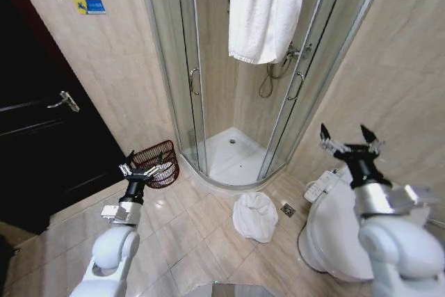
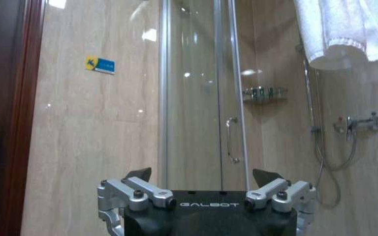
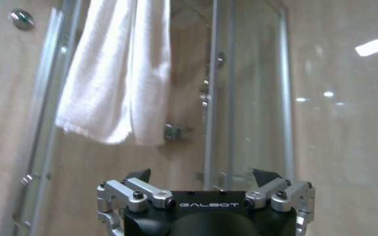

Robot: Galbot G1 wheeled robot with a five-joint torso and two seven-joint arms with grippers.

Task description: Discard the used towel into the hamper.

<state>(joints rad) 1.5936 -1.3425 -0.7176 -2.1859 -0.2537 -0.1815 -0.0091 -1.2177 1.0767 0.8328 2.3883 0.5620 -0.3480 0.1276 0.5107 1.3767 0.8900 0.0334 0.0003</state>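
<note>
Inspector: Presently, nearest the robot, both arms are hanging raised and moving. The left gripper is sitting at near left with its fingers spread apart and holding nothing. The right gripper is sitting at right, above the toilet, its claws likewise standing apart and empty.

Clerk: And the towel to be discarded?

Inspector: A crumpled white towel is lying in a heap on the tiled floor, centre-right, between the two arms and just left of the toilet, near a small floor drain. I am not taking that as the used one. A second, hanging towel is draping over the shower enclosure at the far centre; it is the likely object.

Clerk: The hamper?

Inspector: The hamper is standing on the floor at left, against the wall beside the shower door, directly beyond the left gripper. Its mouth is appearing tilted toward the robot, though I cannot tell how far.

Clerk: Handling?

Inspector: In my judgement the cloth is light, soft and limp; it is going to sag and trail once lifted, possibly heavier if damp. A pinch on the hanging folds is looking soundest, gathering several layers so nothing slips free.
</note>
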